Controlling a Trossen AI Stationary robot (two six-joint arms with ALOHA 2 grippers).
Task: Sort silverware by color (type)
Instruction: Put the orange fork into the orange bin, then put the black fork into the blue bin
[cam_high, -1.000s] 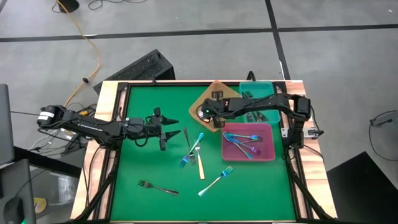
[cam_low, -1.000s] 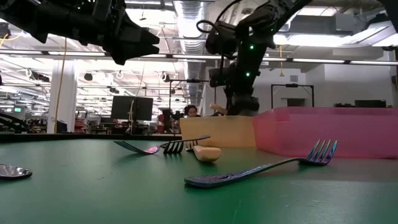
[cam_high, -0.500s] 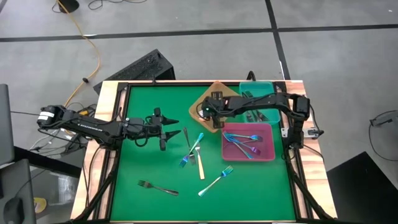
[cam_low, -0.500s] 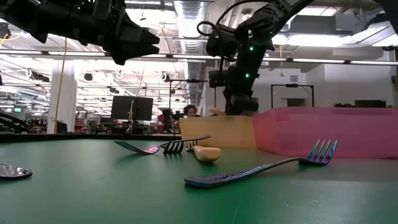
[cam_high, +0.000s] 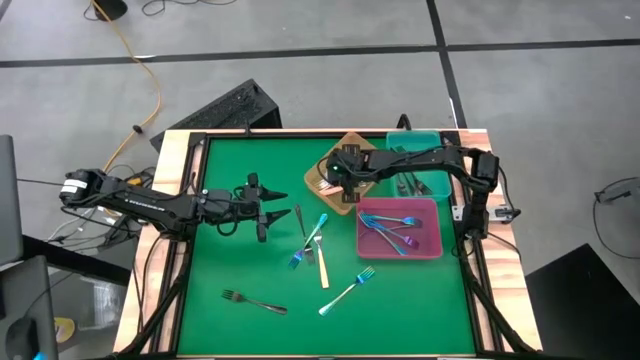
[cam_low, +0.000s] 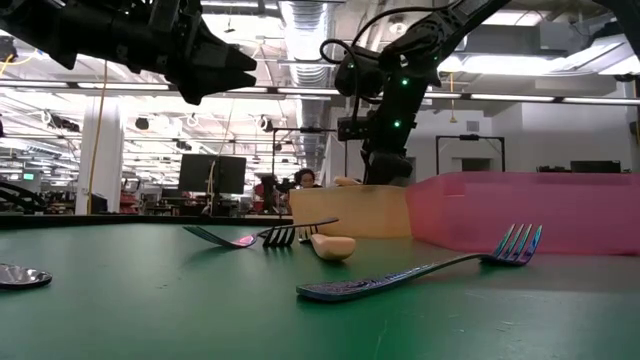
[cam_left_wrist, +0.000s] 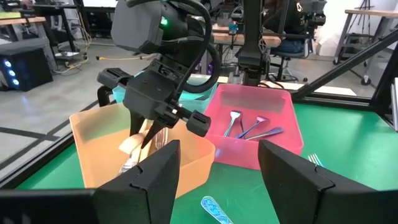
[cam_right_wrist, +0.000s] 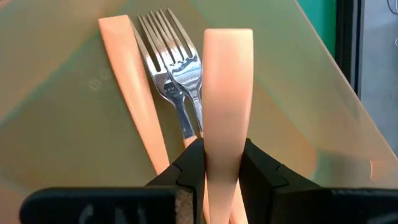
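**Cream fork now held over the orange tray, ready to drop**

Your right tool (cam_high: 345, 172) is pinching a cream-handled fork (cam_right_wrist: 227, 99) by its smooth, flat, matte handle. Compared with a second ago, that tool has sunk a little and still hangs over the middle of the orange tray (cam_high: 322, 170). You are likely close to releasing it.

Inside that shallow, translucent plastic tray lie other cream forks (cam_right_wrist: 163, 62) with bright silver tines. The pink tray (cam_high: 432, 250) just beside it holds shiny, iridescent blue forks (cam_high: 388, 222). A teal tray (cam_high: 420, 137) sits behind it.

Several forks remain loose on the green felt-like worktop (cam_high: 220, 260): blue ones (cam_high: 345, 290), a cream one (cam_high: 322, 262) and thin black ones (cam_high: 252, 300).

Your left tool (cam_high: 266, 203) hovers mid-worktop, unchanged, fingers spread and empty.
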